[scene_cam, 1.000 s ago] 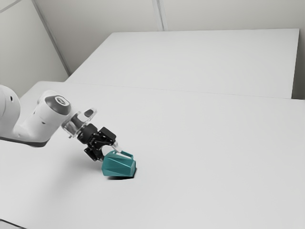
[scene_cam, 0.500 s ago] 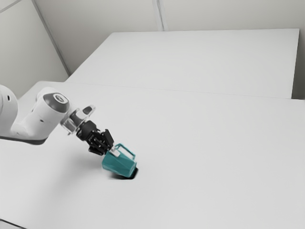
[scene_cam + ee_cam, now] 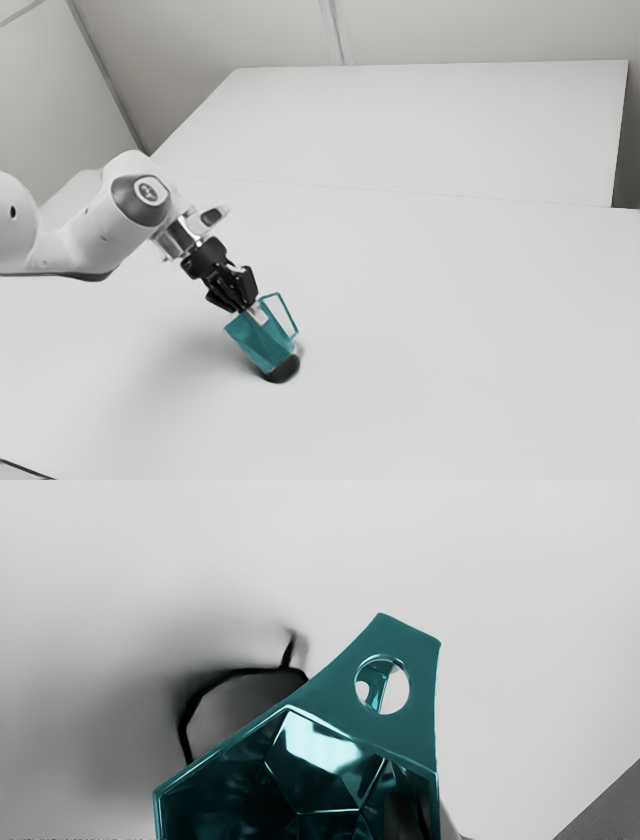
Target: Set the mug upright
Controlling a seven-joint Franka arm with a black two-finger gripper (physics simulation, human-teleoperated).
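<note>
The gripper (image 3: 255,312) is at the rim of the teal mug (image 3: 263,346), shut on its wall. The mug leans, its open end toward my hand and its base low over a dark shadow; whether the base touches the table cannot be told. Its handle (image 3: 291,317) faces the exterior view's right. In the wrist view, the gripper (image 3: 431,817) has one finger inside the mug (image 3: 322,752) and the other outside the same wall, near the handle with a round hole.
The white table (image 3: 450,340) extends around the mug, and another white surface (image 3: 420,125) lies behind it. A dark cable (image 3: 25,469) is at the exterior view's lower left. A grey area (image 3: 607,812) borders the tabletop in the wrist view.
The gripper has closed on the mug's wall. The mug has turned from lying on its side to a steeper tilt, its rim raised, and moved slightly toward the exterior view's right with my hand.
</note>
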